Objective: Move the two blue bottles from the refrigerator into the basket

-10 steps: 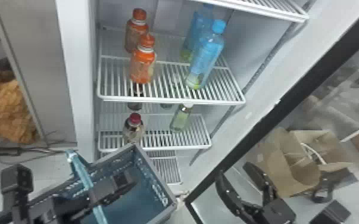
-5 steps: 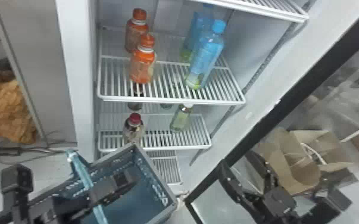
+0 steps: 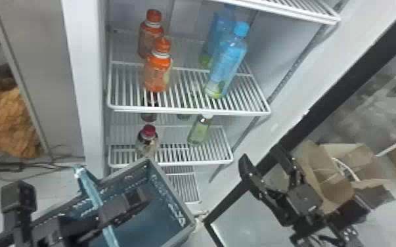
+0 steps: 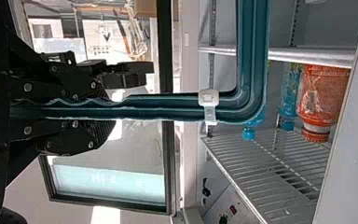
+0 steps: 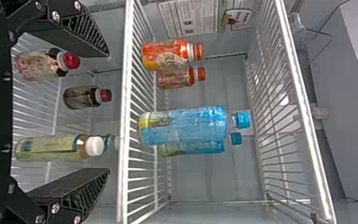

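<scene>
Middle shelf: white wire (image 3: 187,110), two orange bottles (image 3: 157,74) at ten o'clock, two blue bottles (image 3: 228,62) at two
Lower shelf: also wire (image 3: 180,162), red-capped bottles (image 3: 147,141) at ten, white-capped bottle (image 3: 199,131) at two

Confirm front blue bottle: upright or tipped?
Upright. The front blue bottle stands base-down on the wire shelf, blue cap on top.

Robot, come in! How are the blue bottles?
Left gripper on basket handle. Right gripper open, empty. Two blue bottles on shelf; front one partly blocks rear one.

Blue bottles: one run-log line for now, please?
blue bottles: on fridge shelf | left pincer: shut on basket handle | right pincer: open, empty
</scene>
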